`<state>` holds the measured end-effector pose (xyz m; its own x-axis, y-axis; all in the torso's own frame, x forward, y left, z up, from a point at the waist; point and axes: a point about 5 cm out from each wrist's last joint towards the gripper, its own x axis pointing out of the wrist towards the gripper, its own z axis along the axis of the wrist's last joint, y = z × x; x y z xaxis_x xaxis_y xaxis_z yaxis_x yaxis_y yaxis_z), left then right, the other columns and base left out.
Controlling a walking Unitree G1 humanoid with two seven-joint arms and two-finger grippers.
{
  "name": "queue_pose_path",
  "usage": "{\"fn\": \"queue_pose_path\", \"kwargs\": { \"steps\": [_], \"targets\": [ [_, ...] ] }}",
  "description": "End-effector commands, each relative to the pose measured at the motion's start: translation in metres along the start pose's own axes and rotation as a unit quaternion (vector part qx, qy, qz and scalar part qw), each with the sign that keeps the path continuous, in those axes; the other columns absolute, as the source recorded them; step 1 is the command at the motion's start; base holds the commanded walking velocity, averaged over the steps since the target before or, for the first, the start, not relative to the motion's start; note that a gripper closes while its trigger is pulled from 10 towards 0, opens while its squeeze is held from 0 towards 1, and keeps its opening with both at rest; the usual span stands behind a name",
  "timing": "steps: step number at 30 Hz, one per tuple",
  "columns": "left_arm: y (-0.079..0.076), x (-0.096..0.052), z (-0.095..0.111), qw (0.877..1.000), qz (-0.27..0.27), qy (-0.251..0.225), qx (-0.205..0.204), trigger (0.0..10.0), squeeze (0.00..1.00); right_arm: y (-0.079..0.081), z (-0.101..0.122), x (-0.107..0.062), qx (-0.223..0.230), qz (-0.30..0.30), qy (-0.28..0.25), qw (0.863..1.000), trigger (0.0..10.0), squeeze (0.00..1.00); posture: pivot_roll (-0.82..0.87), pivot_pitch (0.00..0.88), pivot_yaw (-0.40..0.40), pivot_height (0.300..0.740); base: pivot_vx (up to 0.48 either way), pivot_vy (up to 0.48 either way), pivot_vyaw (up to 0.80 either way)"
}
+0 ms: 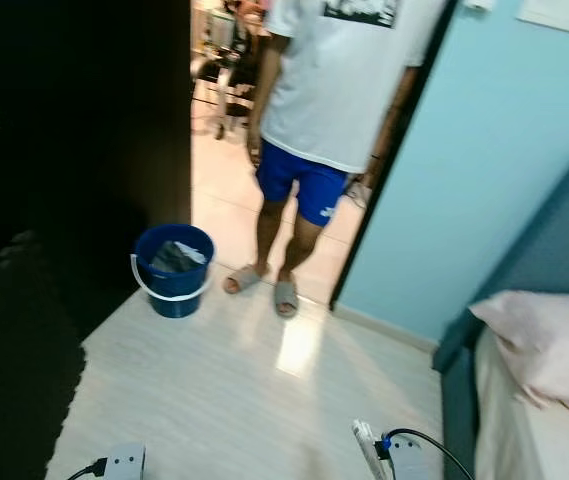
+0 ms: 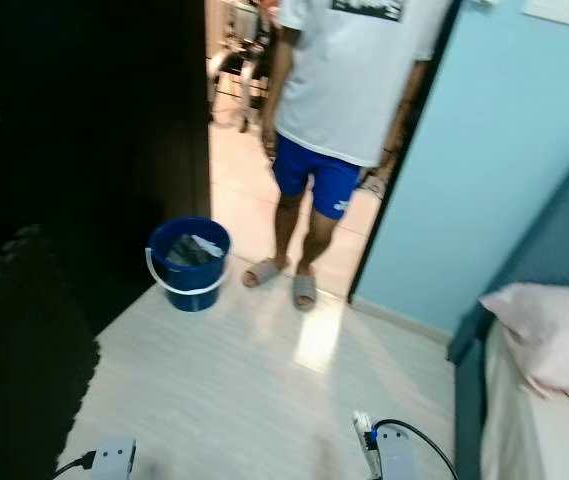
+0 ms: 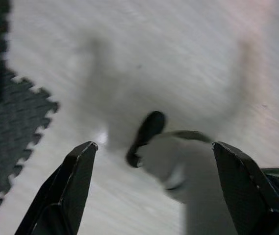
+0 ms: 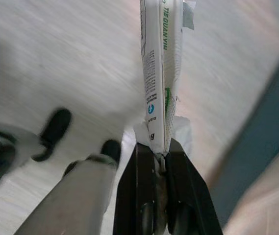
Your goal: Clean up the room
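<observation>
You're partway: your right gripper (image 4: 161,152) is clamped on a flattened white packet (image 4: 160,73) (green print), the left gripper (image 3: 154,152) gapes empty over the floor, and the blue bucket (image 1: 174,270) already holding scraps waits ahead by the doorway

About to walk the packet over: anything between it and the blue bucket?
Nothing visible: bare floor lies between the packet, shut in the right gripper, and the bucket. A person stands just beside the bucket.
</observation>
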<state>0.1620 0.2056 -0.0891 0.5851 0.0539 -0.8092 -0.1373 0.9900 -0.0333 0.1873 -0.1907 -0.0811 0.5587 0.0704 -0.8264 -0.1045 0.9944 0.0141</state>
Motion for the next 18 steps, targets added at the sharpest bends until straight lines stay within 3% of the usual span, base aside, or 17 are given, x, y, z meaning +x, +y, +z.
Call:
{"fn": "queue_pose_path", "kwargs": {
  "steps": [1, 10, 18],
  "targets": [
    [-0.0049, -0.0005, -0.0064, 1.0, -0.009, 0.014, 0.007, 10.0, 0.0, -0.0092, -0.0046, -0.0019, -0.031, -0.022, 0.02, 0.999, 10.0, 0.0, 0.13, 0.0, -0.155, 0.74, 0.0, 0.0, 0.74],
    [0.0014, -0.0018, -0.011, 0.999, -0.001, 0.034, 0.027, 10.0, 0.0, -0.0063, -0.007, -0.0015, -0.044, -0.029, 0.025, 0.998, 10.0, 0.0, 0.13, 0.0, -0.138, 0.74, 0.0, 0.0, 0.08],
    [0.0031, -0.0016, -0.0097, 0.999, -0.002, 0.038, 0.035, 10.0, 0.0, -0.004, -0.0079, -0.0012, -0.057, -0.026, 0.027, 0.998, 10.0, 0.0, 0.13, 0.0, -0.139, 0.74, 0.321, 0.0, 0.0]
  ]
}}
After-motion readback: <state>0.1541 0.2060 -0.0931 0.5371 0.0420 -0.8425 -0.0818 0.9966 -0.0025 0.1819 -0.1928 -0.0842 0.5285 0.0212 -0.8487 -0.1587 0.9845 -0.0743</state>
